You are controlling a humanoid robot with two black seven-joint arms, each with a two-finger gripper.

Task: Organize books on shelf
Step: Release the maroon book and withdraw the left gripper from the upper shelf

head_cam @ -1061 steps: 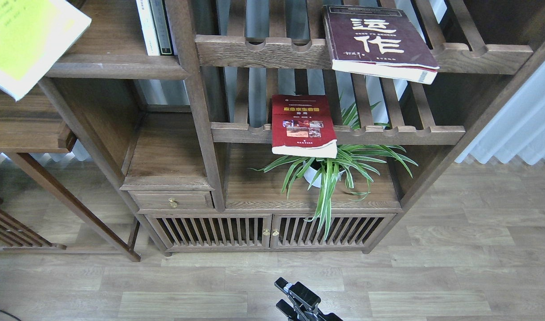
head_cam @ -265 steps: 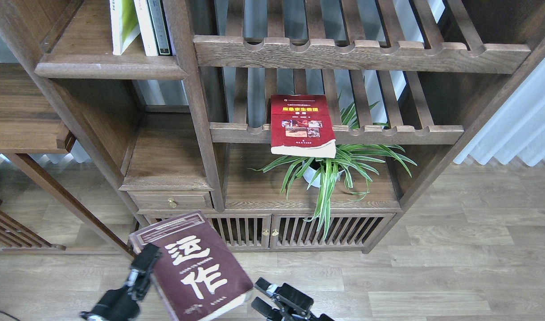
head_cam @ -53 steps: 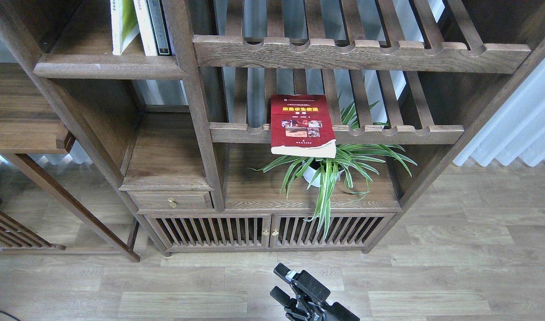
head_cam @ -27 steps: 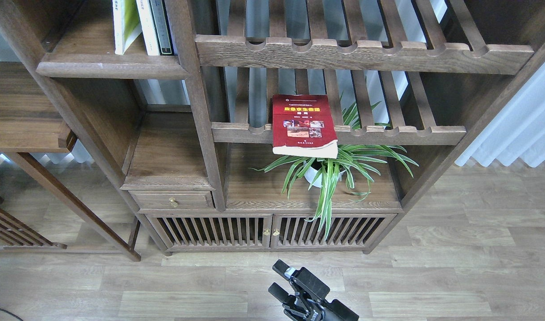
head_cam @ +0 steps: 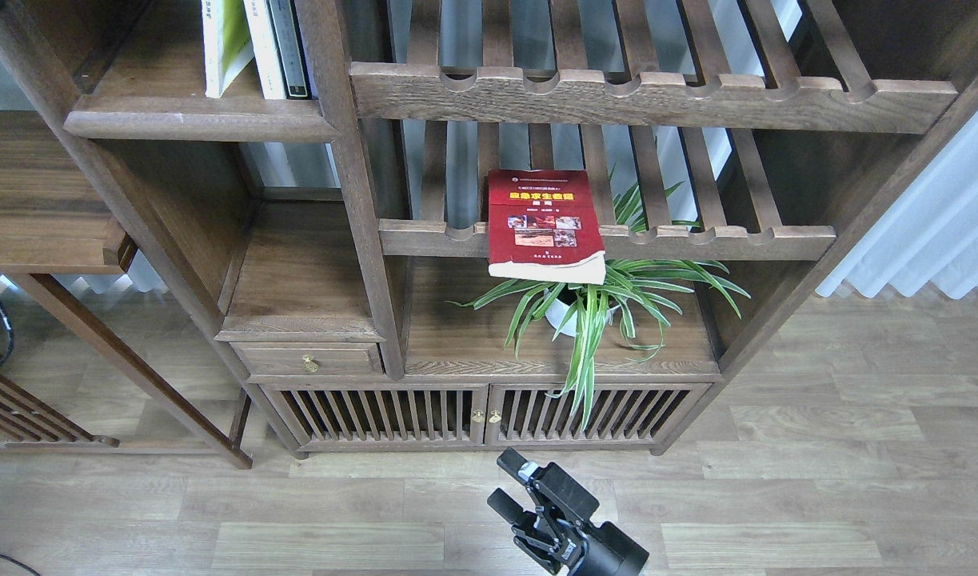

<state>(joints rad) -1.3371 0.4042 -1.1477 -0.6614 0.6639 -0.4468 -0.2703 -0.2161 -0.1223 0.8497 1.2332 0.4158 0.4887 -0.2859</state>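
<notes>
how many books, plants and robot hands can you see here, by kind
Books: 4, the red book lying flat on a slatted rack, plus the yellow-green book, a white volume and a dark-spined volume standing on the shelf
Potted plants: 1
Robot hands: 1, the right hand, open and empty
Total: 6

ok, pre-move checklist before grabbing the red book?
1. Red book reachable: ok, flat on the slatted rack, front edge overhanging.
2. Right gripper free: ok, open, empty.
3. Left gripper: cannot tell, not in view.
4. Plant clear of the path: not ok, leaves right under the book.
5. Slot on the shelf: ok, bare board left of the yellow-green book.
</notes>
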